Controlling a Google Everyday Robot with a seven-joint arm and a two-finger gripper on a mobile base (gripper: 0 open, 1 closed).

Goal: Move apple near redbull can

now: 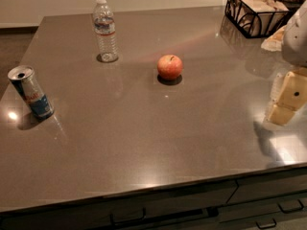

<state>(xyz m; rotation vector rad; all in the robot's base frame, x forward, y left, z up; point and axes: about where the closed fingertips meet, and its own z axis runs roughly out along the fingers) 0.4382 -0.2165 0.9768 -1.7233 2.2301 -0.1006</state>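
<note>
The red-orange apple (170, 67) stands upright near the middle of the brown countertop (144, 143). The blue-and-silver redbull can (30, 92) stands at the left edge of the counter, far to the left of the apple and a little nearer to me. My gripper (286, 99), cream-coloured, hangs at the right edge of the view, above the counter's right side. It is well to the right of the apple, touches nothing and holds nothing.
A clear plastic water bottle (105, 30) stands at the back left, behind the apple. A black wire basket (254, 13) with napkins sits at the back right corner. Drawers with handles (127, 218) run below the counter's front edge.
</note>
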